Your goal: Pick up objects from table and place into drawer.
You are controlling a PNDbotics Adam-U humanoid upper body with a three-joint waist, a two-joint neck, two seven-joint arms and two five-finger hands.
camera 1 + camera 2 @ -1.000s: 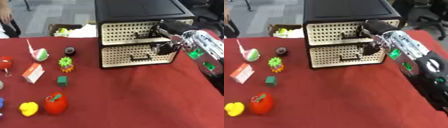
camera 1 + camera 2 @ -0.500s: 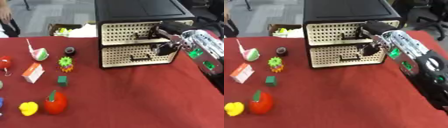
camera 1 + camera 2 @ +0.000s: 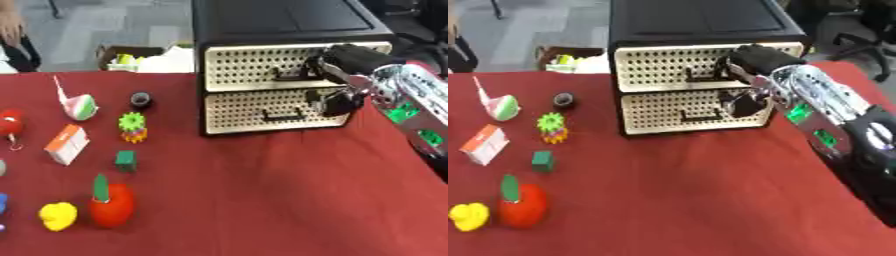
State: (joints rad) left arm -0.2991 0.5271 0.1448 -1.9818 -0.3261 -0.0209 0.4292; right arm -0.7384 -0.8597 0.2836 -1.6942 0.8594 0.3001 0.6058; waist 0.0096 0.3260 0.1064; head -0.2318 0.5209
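A black cabinet (image 3: pixel 280 25) with two cream perforated drawers stands at the back of the red table. My right hand (image 3: pixel 343 64) reaches in from the right and its fingers curl on the upper drawer's black handle (image 3: pixel 703 75); the thumb hangs in front of the lower drawer (image 3: pixel 262 112). Both drawers look shut. On the left lie a red tomato toy (image 3: pixel 112 206), a yellow duck (image 3: pixel 58 216), a green cube (image 3: pixel 126 160), a green gear (image 3: pixel 132 122), a black round thing (image 3: pixel 141 100), an orange-and-white carton (image 3: pixel 66 145) and a pink-and-green cone (image 3: pixel 79 106).
A red ball (image 3: pixel 9 122) and a blue thing (image 3: pixel 3 204) show at the left edge. The red tablecloth (image 3: pixel 262 200) stretches bare in front of the cabinet. A cardboard box (image 3: pixel 131 55) stands on the floor behind the table.
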